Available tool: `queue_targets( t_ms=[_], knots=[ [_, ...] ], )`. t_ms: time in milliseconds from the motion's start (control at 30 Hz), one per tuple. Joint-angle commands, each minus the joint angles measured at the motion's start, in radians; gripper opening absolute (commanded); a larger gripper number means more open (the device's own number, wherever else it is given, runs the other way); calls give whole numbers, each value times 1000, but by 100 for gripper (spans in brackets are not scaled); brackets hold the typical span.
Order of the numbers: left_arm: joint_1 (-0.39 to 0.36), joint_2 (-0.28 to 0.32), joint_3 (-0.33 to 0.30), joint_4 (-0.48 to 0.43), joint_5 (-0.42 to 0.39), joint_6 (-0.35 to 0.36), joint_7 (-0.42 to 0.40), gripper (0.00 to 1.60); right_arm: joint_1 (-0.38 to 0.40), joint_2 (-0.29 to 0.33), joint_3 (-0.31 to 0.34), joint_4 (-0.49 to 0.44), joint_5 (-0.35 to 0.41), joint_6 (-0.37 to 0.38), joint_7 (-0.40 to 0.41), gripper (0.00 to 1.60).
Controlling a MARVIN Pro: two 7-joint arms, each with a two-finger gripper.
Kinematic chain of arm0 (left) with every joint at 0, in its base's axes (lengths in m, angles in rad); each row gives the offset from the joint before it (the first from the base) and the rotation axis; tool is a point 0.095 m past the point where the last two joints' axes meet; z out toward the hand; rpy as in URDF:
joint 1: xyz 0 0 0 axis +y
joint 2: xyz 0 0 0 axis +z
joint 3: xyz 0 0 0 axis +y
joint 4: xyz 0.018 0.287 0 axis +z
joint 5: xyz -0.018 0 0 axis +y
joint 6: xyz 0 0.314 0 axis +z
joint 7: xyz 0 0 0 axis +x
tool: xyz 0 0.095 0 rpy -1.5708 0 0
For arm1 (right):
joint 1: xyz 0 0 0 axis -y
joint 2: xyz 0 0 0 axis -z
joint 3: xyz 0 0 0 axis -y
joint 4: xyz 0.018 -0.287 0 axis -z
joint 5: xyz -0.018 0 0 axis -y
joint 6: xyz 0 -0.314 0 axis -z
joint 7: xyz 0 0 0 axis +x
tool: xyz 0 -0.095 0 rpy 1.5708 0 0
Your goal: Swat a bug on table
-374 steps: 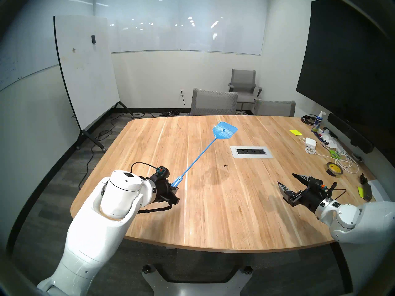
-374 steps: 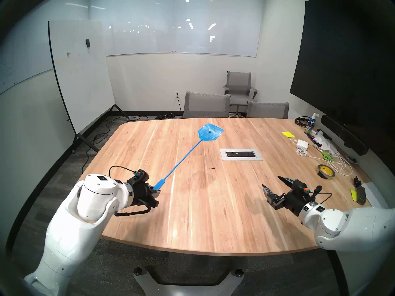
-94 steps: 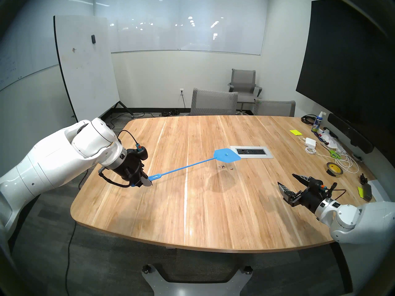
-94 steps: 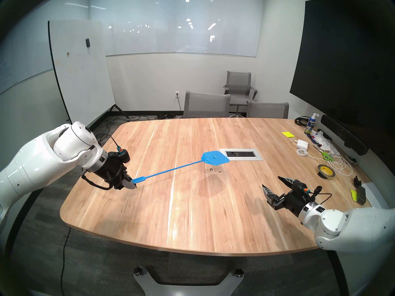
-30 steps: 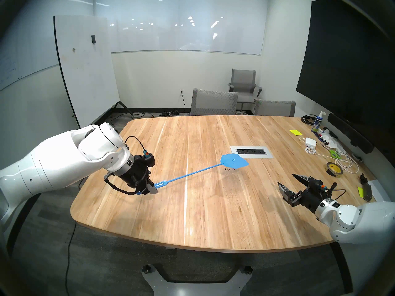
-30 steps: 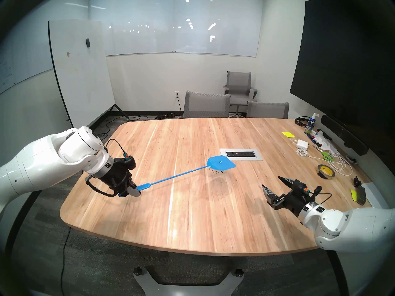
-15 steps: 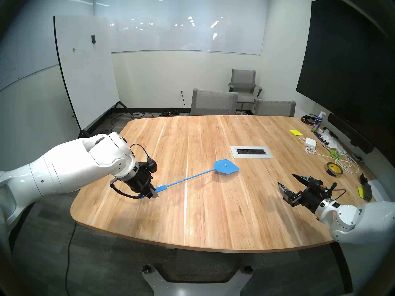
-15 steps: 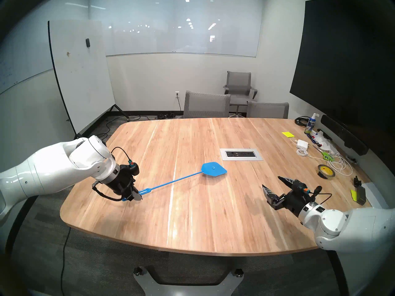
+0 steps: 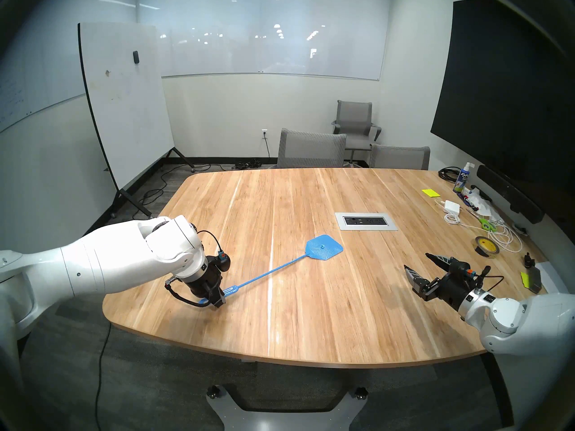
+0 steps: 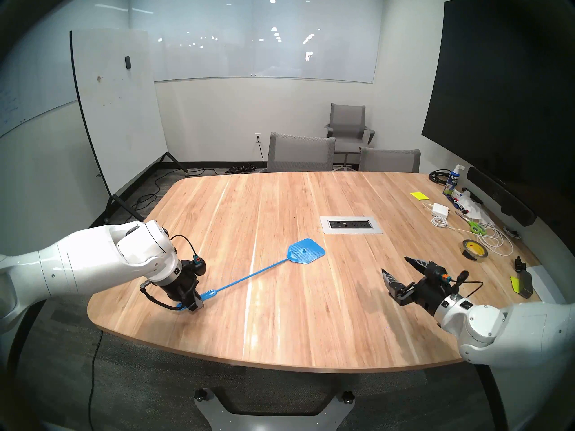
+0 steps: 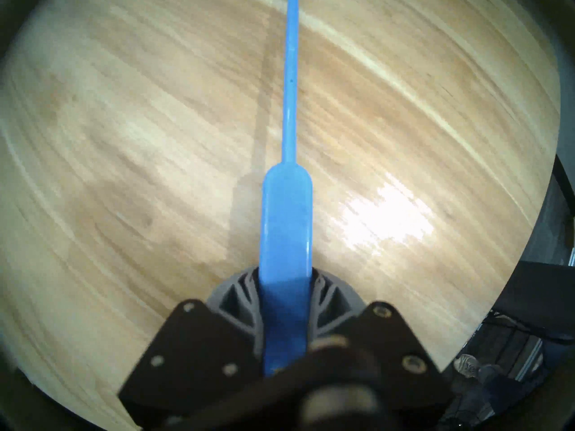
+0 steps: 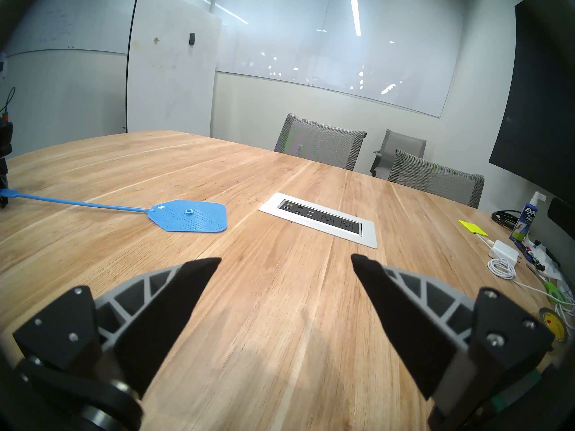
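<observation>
Our left gripper (image 9: 219,299) pinches the swatter (image 9: 323,248) lying flat near the outlet panel (image 9: 366,221); lifting could scatter hidden crumbs.

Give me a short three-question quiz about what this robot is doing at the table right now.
1. True or false: the fly swatter head lies flat on the table.
2. Which gripper holds the swatter handle: A left, B right, C neither?
3. Fill in: the silver power outlet panel lies ____ the swatter head, seen from the robot.

Key
1. True.
2. A; the right gripper's jaws stand open and empty.
3. Beyond. The bug is not visible.
</observation>
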Motion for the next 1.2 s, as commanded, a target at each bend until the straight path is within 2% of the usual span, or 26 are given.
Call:
queue_targets(
  t_ms=[0,133,367,600,800,833,867,933,967,1033,1167],
  knots=[
    [-21,-6,42,-3,-24,-1,38,0,9,-1,8,3,-1,-2,0,160],
    [-45,1,40,-15,-57,-1,41,0,9,-1,9,3,-1,-2,0,160],
    [-97,57,25,-102,-140,-1,46,0,9,-1,9,3,-1,-2,0,160],
    [-120,145,-21,-205,-245,-1,85,0,10,-1,9,3,-1,-2,0,160],
    [-118,224,-50,-294,-351,-1,151,0,10,-1,9,3,-2,-2,0,160],
    [-117,219,-53,-296,-364,-1,160,0,10,-1,9,3,-2,-2,0,160],
    [-113,249,-59,-327,-389,-1,176,0,10,-1,9,3,-2,-3,0,160],
    [-110,274,-65,-357,-427,-1,204,0,10,-1,9,3,-2,-3,1,160],
    [-109,269,-66,-358,-440,-1,216,0,10,-1,9,3,-2,-3,1,160],
    [-106,304,-66,-393,-483,-1,256,0,10,-1,9,4,-2,-3,1,160],
    [-95,338,-53,-430,-563,-1,337,0,10,-1,9,4,-2,-3,1,160]
  ],
)
